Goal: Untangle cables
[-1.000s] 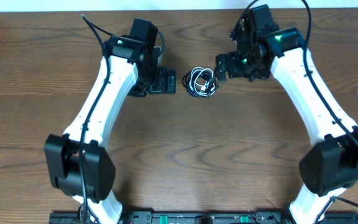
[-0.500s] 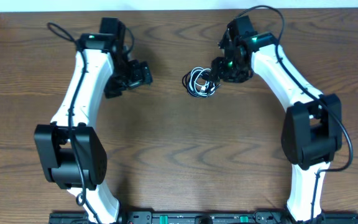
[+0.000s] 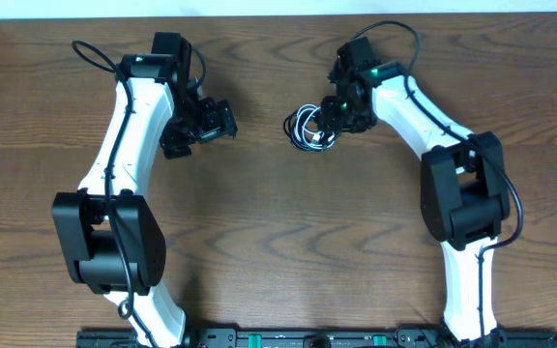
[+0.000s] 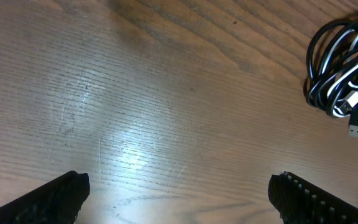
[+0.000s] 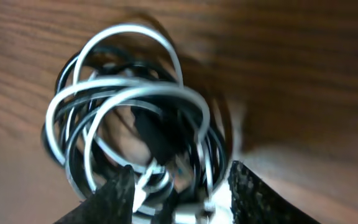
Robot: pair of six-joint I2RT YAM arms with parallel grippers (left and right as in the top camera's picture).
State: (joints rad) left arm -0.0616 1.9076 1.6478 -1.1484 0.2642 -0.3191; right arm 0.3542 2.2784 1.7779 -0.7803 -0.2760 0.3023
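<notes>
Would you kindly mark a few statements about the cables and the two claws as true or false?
1. The cables lie in one tangled bundle on the table. True.
2. The left claw is gripping the cables. False: it is open over bare wood, with the bundle off to one side.
3. The cables include both black and white ones. True.
4. The right claw hangs far from the cables, near the table's front edge. False: it is right at the bundle, its fingers on either side of some loops.

cables (image 3: 310, 128) | black and white cords coiled in 1 knot | table centre-top
</notes>
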